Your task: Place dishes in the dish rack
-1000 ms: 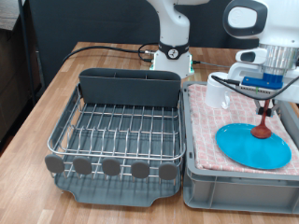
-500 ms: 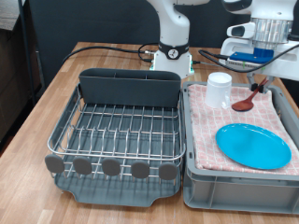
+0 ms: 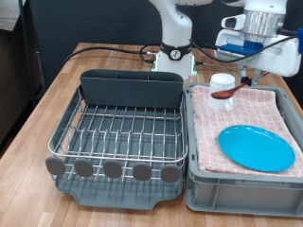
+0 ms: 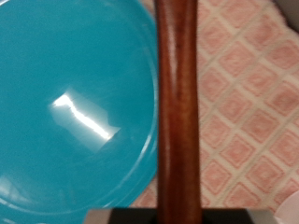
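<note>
My gripper (image 3: 250, 76) is at the exterior view's upper right, above the back of the grey bin. It is shut on the reddish-brown wooden spoon (image 3: 223, 94), which hangs tilted with its bowl in front of the small white cup (image 3: 222, 99). In the wrist view the spoon handle (image 4: 177, 112) runs down the middle beside the light-blue plate (image 4: 75, 103). The plate (image 3: 257, 148) lies flat on the pink checked cloth. The dish rack (image 3: 118, 132) holds no dishes, and its utensil box (image 3: 131, 89) stands along its back.
The grey bin (image 3: 237, 192) lined with pink checked cloth (image 3: 275, 109) stands right of the rack, touching it. The robot base (image 3: 175, 57) and black cables (image 3: 104, 47) are behind the rack. Round grey tabs (image 3: 114, 170) line the rack's front edge.
The gripper has lifted the spoon off the plate and carried it up and towards the exterior view's left. The spoon bowl now hangs by the cup.
</note>
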